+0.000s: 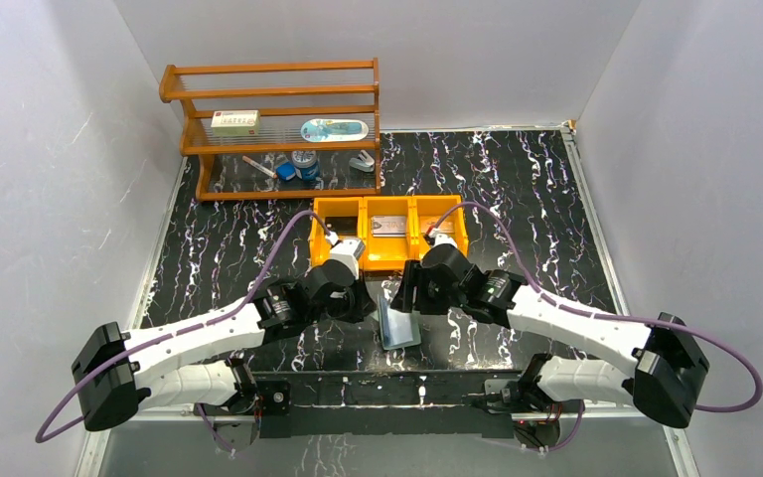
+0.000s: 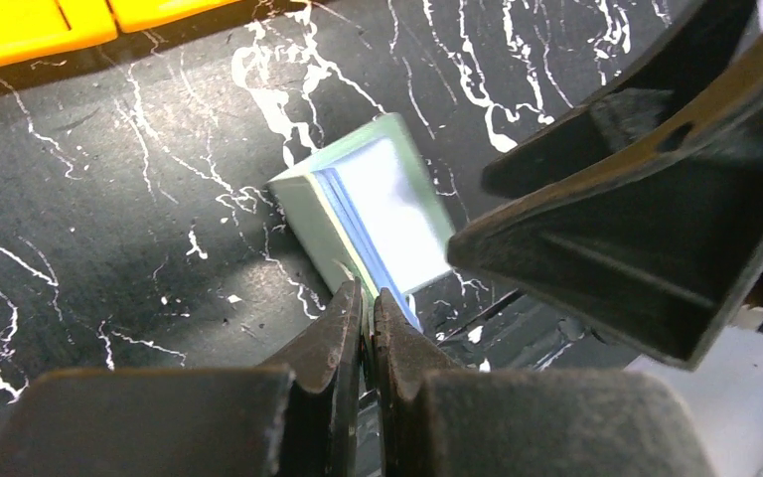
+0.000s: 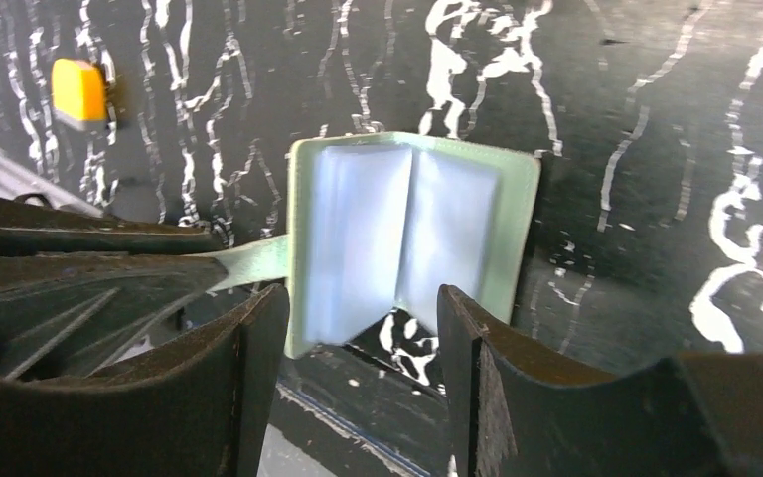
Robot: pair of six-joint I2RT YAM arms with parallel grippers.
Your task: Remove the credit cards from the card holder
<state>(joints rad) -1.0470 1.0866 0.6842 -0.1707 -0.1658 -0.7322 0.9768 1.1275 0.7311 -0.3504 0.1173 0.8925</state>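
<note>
My left hand (image 2: 368, 303) pinches card holder (image 3: 412, 248) edge, likely anchoring it open on worktop (image 1: 517, 199); right hand (image 3: 360, 303) spread, straddling pockets.

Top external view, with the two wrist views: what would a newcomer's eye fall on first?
A small pale-green two-panel card holder lies open on the black white-veined table, near the middle, between both arms. The left tool appears shut on its side tab, and the right tool is open, with a finger on either side of the holder's near edge in its own camera. Behind them sits a bright orange three-compartment plastic tray.
</note>
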